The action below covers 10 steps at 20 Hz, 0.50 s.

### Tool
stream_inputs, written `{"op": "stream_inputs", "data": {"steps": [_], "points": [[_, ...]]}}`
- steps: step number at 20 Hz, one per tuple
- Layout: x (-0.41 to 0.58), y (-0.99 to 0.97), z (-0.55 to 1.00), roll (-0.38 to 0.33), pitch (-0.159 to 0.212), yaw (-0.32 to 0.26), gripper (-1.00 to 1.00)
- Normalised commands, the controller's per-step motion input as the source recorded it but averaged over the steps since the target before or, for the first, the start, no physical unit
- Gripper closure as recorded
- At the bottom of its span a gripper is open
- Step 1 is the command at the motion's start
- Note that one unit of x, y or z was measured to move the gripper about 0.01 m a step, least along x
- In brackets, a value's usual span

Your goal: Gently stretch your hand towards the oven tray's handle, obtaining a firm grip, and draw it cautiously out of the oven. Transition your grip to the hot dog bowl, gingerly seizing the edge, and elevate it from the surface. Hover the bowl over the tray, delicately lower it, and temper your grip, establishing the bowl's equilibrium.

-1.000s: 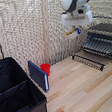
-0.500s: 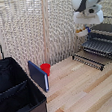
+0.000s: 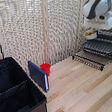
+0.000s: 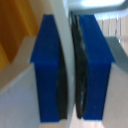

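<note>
exterior view: arm (image 3: 98, 6) is up over the oven (image 3: 109, 35), carrying the hot dog bowl (image 3: 91, 33) just above the far end of the pulled-out oven tray (image 3: 98, 46). oven door (image 3: 88, 61) is dropped open in front of the tray. red cup (image 3: 45, 69) and black bin (image 3: 16, 92) sit well away from the oven on the table (image 3: 82, 91).

wrist view: gripper (image 4: 70, 65) blue pads (image 4: 49, 70) are pinched on the bowl's thin white rim.

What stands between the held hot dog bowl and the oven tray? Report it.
Nothing visible does. The gripper is clamped on the rim of the hot dog bowl, which hangs just above the pulled-out oven tray. The bars below it look bare.
</note>
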Motion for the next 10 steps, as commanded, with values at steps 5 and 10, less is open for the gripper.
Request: {"op": "stream_inputs", "data": {"steps": [5, 10], "points": [[0.000, -0.69, -0.24, 0.076, 0.000, -0.001, 1.00], [-0.027, -0.28, -0.15, 0.050, -0.011, 0.000, 1.00]]}}
